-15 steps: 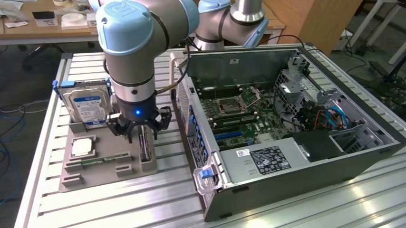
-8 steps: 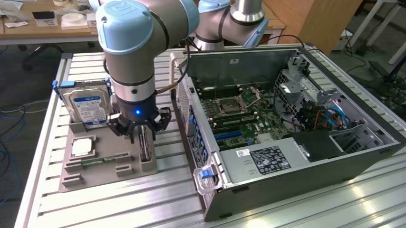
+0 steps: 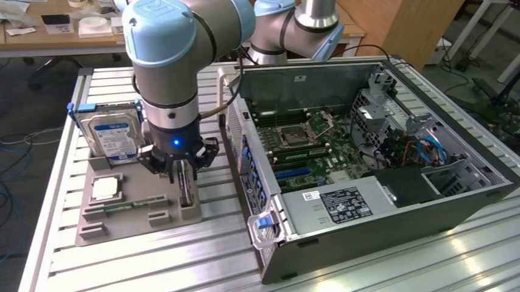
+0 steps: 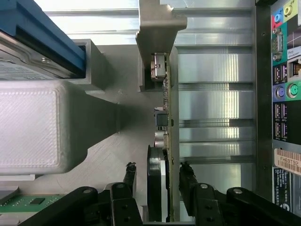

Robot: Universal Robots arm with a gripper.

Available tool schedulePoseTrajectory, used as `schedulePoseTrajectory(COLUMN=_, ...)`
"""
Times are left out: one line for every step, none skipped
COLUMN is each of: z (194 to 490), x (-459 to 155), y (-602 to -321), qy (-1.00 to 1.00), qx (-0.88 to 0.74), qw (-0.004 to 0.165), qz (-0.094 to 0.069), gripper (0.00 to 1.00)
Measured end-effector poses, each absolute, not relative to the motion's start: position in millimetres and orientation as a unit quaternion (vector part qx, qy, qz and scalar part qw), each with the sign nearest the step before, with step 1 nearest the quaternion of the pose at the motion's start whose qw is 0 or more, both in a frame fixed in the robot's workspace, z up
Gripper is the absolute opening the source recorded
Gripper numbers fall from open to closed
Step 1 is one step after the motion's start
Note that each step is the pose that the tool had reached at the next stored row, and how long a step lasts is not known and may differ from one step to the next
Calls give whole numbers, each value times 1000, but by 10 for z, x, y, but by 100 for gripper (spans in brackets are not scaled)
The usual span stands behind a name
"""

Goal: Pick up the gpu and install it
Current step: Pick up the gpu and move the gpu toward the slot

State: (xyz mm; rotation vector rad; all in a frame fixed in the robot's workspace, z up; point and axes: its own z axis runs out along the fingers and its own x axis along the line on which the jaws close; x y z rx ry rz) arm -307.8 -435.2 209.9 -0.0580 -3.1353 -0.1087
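The gpu [image 3: 187, 193] stands on edge in a slot of the grey holder tray [image 3: 130, 222] on the table, left of the computer case in the exterior view. In the wrist view the gpu [image 4: 162, 141] shows as a thin card, dark on one face, with a green board edge and small components. My gripper [image 3: 180, 173] hangs straight over it. Seen from the wrist, the gripper [image 4: 157, 172] is open, one black finger on each side of the card with small gaps showing.
A silver hard drive [image 3: 114, 137] with a blue-white label stands upright in the tray's far end. A processor [image 3: 106, 188] and a memory stick [image 3: 122, 207] lie in the tray. The open computer case [image 3: 366, 152] lies on the exterior view's right, its rear ports [image 4: 282, 94] close by.
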Motion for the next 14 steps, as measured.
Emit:
schedulePoseTrajectory(z=2100, x=-3078, y=-4352, qy=-999, qx=-19, qw=2, qz=-35, gripper=50)
schedulePoseTrajectory(z=2100, x=-3078, y=-4352, qy=-999, qx=-19, qw=2, qz=-35, gripper=48)
schedulePoseTrajectory(z=2100, x=-3077, y=-4353, qy=-999, qx=-19, qw=2, qz=-35, gripper=48)
schedulePoseTrajectory(z=2100, x=-3077, y=-4353, qy=-999, qx=-18, qw=2, qz=-35, gripper=41)
schedulePoseTrajectory(z=2100, x=-3077, y=-4353, qy=-999, qx=-18, qw=2, qz=-35, gripper=41)
schedulePoseTrajectory(z=2100, x=-3075, y=-4354, qy=-999, qx=-18, qw=2, qz=-35, gripper=41)
schedulePoseTrajectory(z=2100, x=-3071, y=-4354, qy=-999, qx=-18, qw=2, qz=-35, gripper=40)
schedulePoseTrajectory(z=2100, x=-3069, y=-4354, qy=-999, qx=-18, qw=2, qz=-35, gripper=40)
schedulePoseTrajectory(z=2100, x=-3068, y=-4353, qy=-999, qx=-19, qw=2, qz=-35, gripper=33)
schedulePoseTrajectory(z=2099, x=-3064, y=-4353, qy=-999, qx=-19, qw=2, qz=-35, gripper=33)
schedulePoseTrajectory(z=2099, x=-3059, y=-4353, qy=-999, qx=-18, qw=2, qz=-35, gripper=33)
schedulePoseTrajectory(z=2100, x=-3055, y=-4353, qy=-999, qx=-18, qw=2, qz=-35, gripper=33)
schedulePoseTrajectory(z=2100, x=-3050, y=-4353, qy=-999, qx=-18, qw=2, qz=-35, gripper=33)
schedulePoseTrajectory(z=2100, x=-3049, y=-4353, qy=-999, qx=-18, qw=2, qz=-35, gripper=31)
